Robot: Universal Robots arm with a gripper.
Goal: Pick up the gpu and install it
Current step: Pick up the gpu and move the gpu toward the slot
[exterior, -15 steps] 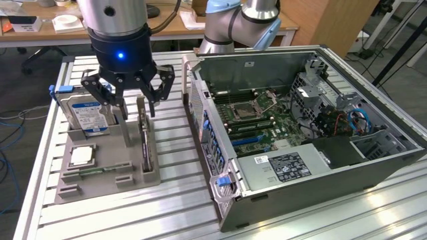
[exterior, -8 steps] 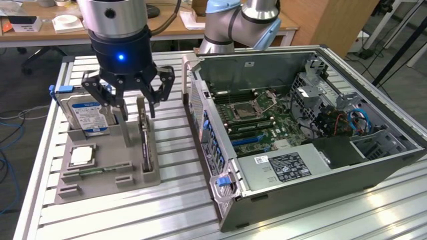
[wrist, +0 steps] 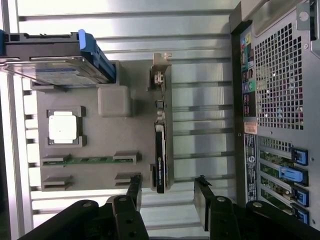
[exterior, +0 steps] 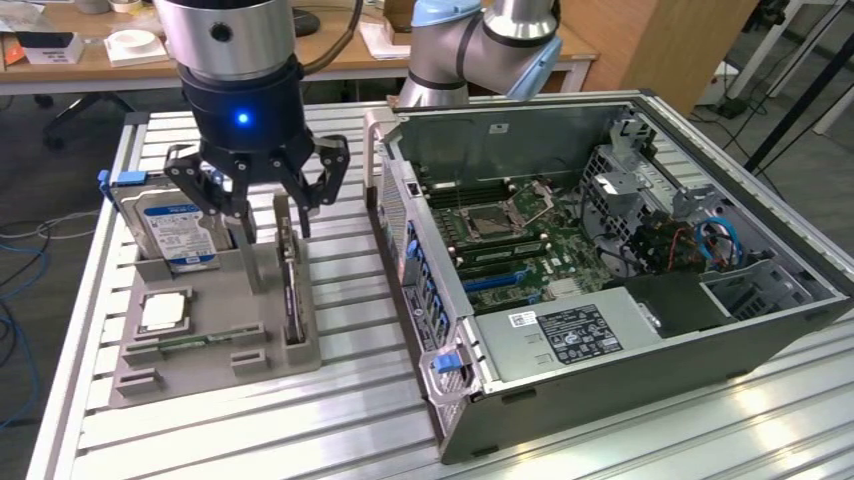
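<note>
Gripper (exterior: 274, 226) jaws spread wide, gripping nothing, just above gpu (exterior: 290, 290) | gpu on edge in grey holder (exterior: 214, 368), near hard drive (exterior: 167, 225), memory stick (exterior: 200, 342) | open computer case (exterior: 601, 300) at exterior view's right | slatted metal table (exterior: 334, 425) | wooden desk (exterior: 334, 55) behind

My arm (exterior: 467, 45) holds its wrist (exterior: 230, 40) pointing straight down, blue light (exterior: 243, 118) lit. The end effector (exterior: 272, 228) hangs with its black fingers (exterior: 312, 190) spread wide apart.
</note>
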